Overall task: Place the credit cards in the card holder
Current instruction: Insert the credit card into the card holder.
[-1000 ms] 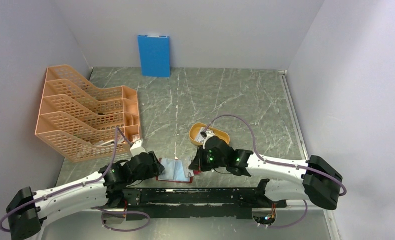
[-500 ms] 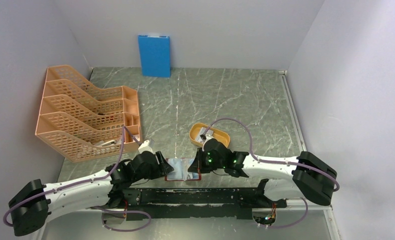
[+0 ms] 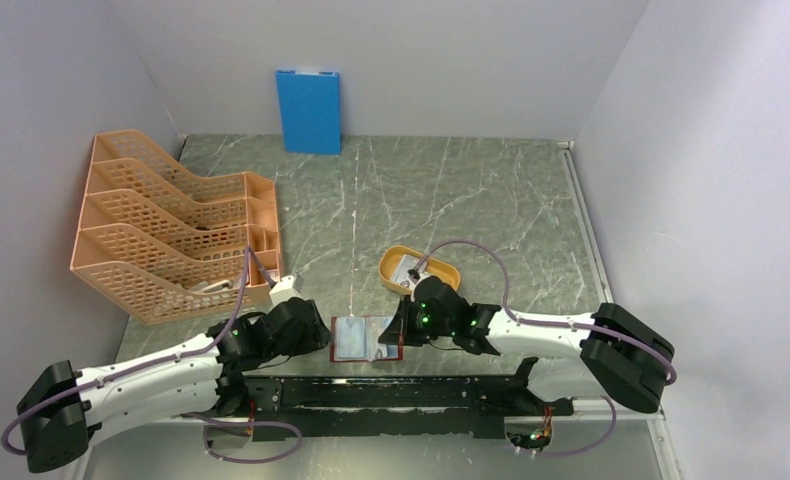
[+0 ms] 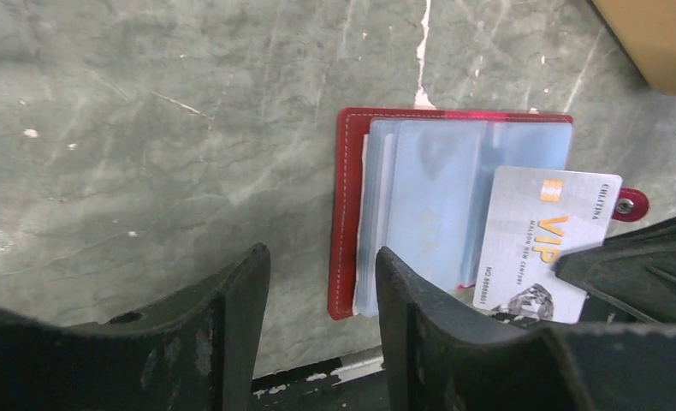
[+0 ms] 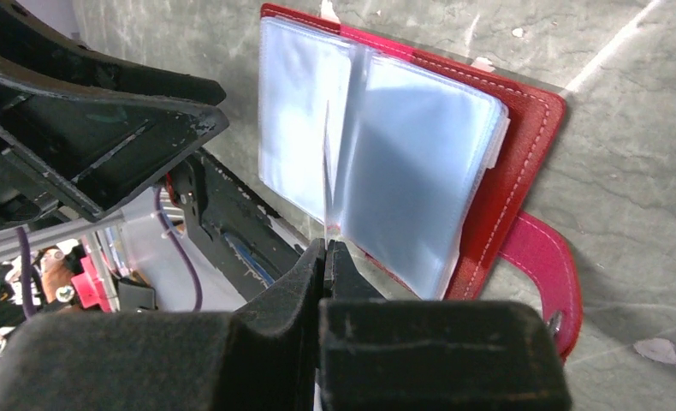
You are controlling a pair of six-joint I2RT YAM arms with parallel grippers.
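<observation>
The dark-red card holder (image 3: 356,341) lies open on the table by the front edge, its clear pockets (image 4: 437,205) facing up. My right gripper (image 5: 324,248) is shut on a white VIP credit card (image 4: 544,240). The card shows edge-on in the right wrist view (image 5: 326,171), its far edge among the plastic pockets. The holder's snap tab (image 5: 544,265) sticks out to the right. My left gripper (image 4: 322,257) is open, with its fingers either side of the holder's (image 4: 349,214) near left corner. Another card-like item lies in the yellow-orange tray (image 3: 445,270).
An orange mesh file rack (image 3: 171,235) stands at the left. A blue upright board (image 3: 309,110) leans on the back wall. The tray sits just behind my right gripper (image 3: 396,335). The black base rail (image 3: 391,392) runs along the front edge.
My left gripper is still at the holder's left edge. The holder has shifted a little right and squared up. My right gripper stays shut on the card over it.
</observation>
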